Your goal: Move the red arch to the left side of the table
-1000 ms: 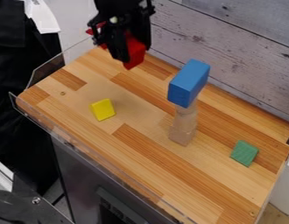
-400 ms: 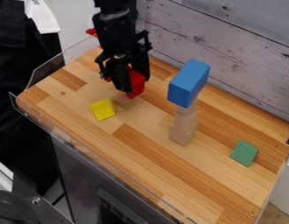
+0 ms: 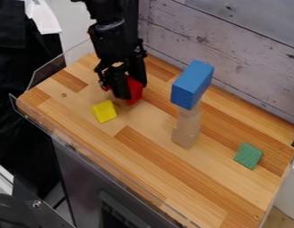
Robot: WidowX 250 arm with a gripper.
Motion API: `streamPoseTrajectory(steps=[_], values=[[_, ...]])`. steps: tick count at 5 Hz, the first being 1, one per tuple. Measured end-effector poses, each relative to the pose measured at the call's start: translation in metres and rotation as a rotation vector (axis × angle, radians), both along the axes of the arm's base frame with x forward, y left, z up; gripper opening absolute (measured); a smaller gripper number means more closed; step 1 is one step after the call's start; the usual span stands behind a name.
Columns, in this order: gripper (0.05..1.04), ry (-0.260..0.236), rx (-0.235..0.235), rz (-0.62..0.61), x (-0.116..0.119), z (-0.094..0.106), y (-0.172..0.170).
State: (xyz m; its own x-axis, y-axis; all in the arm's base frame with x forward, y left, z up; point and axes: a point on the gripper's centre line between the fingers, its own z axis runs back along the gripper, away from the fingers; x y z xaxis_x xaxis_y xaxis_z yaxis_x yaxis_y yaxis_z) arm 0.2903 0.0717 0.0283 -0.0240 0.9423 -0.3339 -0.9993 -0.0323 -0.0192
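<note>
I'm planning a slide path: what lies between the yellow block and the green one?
In the camera view, the pale wooden stack topped by the blue block stands between them.

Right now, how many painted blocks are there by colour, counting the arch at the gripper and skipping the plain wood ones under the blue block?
Red: 1, the red arch
Blue: 1, the blue block
Yellow: 1, the yellow block
Green: 1, the green block
Total: 4
</note>
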Motion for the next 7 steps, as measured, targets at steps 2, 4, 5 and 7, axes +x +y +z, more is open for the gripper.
streamPoseTrajectory(steps=[2,4,5,7], values=[[0.579,0.033,-0.004,0.004,0.012,-0.008,0.005],[0.627,0.043,-0.023,0.003,0.018,-0.010,0.003],[0.919,0.045,-0.034,-0.009,0.018,-0.008,0.002],[0.998,-0.012,0.034,-0.072,0.015,0.026,0.006]])
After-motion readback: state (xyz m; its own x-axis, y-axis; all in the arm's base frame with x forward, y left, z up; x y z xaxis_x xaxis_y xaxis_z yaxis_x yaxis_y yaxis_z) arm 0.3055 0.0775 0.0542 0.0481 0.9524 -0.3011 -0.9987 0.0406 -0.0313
